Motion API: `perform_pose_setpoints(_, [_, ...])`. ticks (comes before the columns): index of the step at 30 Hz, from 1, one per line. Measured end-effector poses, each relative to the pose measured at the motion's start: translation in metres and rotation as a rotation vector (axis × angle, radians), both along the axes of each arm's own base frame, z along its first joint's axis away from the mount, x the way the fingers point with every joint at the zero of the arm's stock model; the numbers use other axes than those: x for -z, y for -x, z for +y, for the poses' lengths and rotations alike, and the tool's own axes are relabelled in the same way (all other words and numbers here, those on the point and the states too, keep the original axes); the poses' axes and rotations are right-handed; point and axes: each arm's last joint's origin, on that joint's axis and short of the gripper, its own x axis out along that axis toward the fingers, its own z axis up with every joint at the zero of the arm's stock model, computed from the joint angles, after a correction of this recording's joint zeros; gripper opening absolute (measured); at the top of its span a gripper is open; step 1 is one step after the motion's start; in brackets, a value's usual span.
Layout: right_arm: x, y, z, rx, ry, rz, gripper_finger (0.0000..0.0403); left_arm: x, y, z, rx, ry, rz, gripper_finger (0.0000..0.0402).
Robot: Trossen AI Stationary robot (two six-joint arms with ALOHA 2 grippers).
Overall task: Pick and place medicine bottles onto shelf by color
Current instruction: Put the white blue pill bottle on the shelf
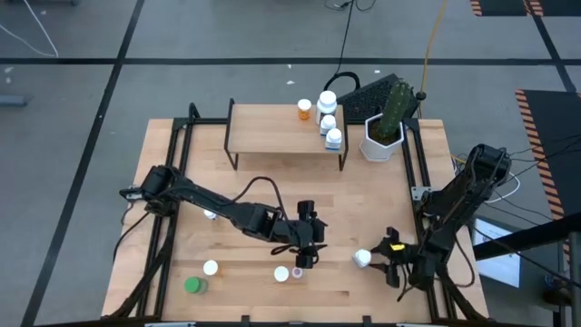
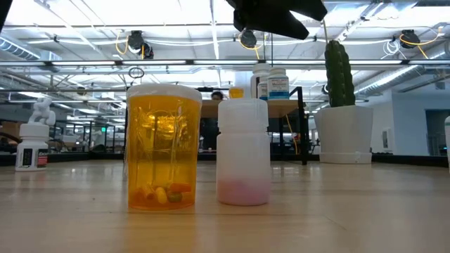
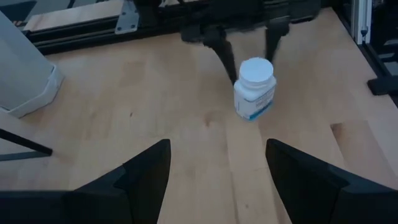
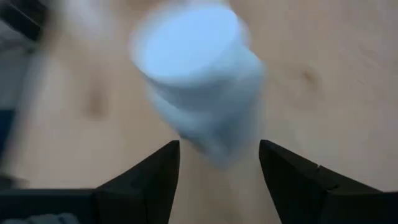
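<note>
Your right gripper (image 1: pixel 379 264) sits low near the table's front right, fingers spread wide, with a white bottle (image 1: pixel 361 259) standing just in front of the gap. From the right wrist the bottle (image 4: pixel 199 74) looms close ahead of the open fingers (image 4: pixel 149 180), blurred, and you cannot tell whether either finger touches it. The left wrist camera shows the same bottle (image 3: pixel 254 88) upright on the wood, the right arm's fingers standing either side of it and apart from it.

Your left gripper (image 1: pixel 305 254) hangs over the middle front of the table, its fingers (image 3: pixel 146 174) also well apart and holding nothing.

On the shelf (image 1: pixel 263 129) at the back you have an orange bottle (image 1: pixel 303 110) and three white ones (image 1: pixel 329 118) clustered at its right end. Near the front edge stand a green bottle (image 1: pixel 193 285), an orange white-capped one (image 1: pixel 211 269) and a pale bottle with pink contents (image 1: pixel 282 273). Beside the shelf sits a cactus pot (image 1: pixel 382 138)
</note>
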Motion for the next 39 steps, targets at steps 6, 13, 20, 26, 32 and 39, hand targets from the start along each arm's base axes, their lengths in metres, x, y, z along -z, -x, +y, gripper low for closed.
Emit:
perform_pose_setpoints(6, [0.004,-0.005,0.002,-0.087,-0.111,-0.178,0.0270,0.010,-0.006,-0.002,0.006,-0.004,-0.008,0.0267])
perform_pose_setpoints(13, [0.021,-0.015,-0.007,-0.050,0.070,-0.178,0.0316,0.010,-0.006,-0.002,0.015,-0.014,-0.005,0.0267])
perform_pose_setpoints(20, [0.022,-0.028,-0.021,-0.005,0.301,-0.212,0.0313,0.025,-0.018,-0.018,0.278,0.017,-0.053,0.0267])
perform_pose_setpoints(26, [0.022,-0.032,-0.025,0.018,0.307,-0.201,0.0313,0.047,-0.038,-0.024,0.482,0.115,-0.187,0.0267])
perform_pose_setpoints(32, [0.022,-0.032,-0.025,0.021,0.311,-0.204,0.0313,0.069,-0.051,-0.017,0.548,0.088,-0.237,0.0267])
perform_pose_setpoints(39, [0.022,-0.034,-0.027,0.032,0.312,-0.201,0.0313,0.098,-0.067,-0.002,0.544,0.142,-0.300,0.0267])
